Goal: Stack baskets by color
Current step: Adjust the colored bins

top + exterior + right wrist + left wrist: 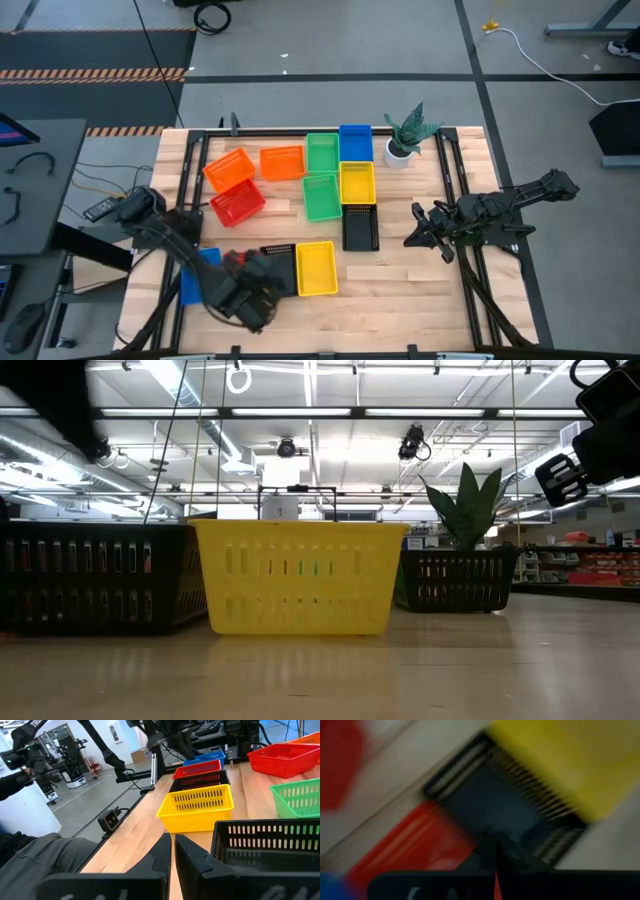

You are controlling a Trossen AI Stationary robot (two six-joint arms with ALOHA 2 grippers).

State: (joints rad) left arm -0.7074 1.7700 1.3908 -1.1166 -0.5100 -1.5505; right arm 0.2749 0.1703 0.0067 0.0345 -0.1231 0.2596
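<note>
I've got the left gripper (262, 292) low at the front left of the table (400, 290), fingers clenched tight right over a black basket (280, 262) that sits pressed against the left side of a yellow basket (316, 268). From my wrist camera there, the closed fingertips (492, 855) hang above the black mesh floor, but the picture smears too much for me to say whether they pinch its wall. A red basket (198, 768) shows right behind that black one in the right wrist camera, and a blue basket (196, 275) lies under the left arm, at the table's left edge.

Further back, I see two orange baskets: one (229, 168) tilted, the other (282, 162) just beside it. Another red basket (238, 204) sits in front of them, at an angle. Two green baskets, one (321, 151) behind the other (321, 196), run down the middle. To their right a second blue basket (355, 140) stands at the back, a second yellow basket (357, 183) touches its front edge, and a second black basket (360, 228) comes next in that line. A potted plant (408, 133) stands at the back right.

My right gripper (419, 228) hovers just right of that second black basket, fingers (162, 851) nearly together with a thin gap, grasping nothing
</note>
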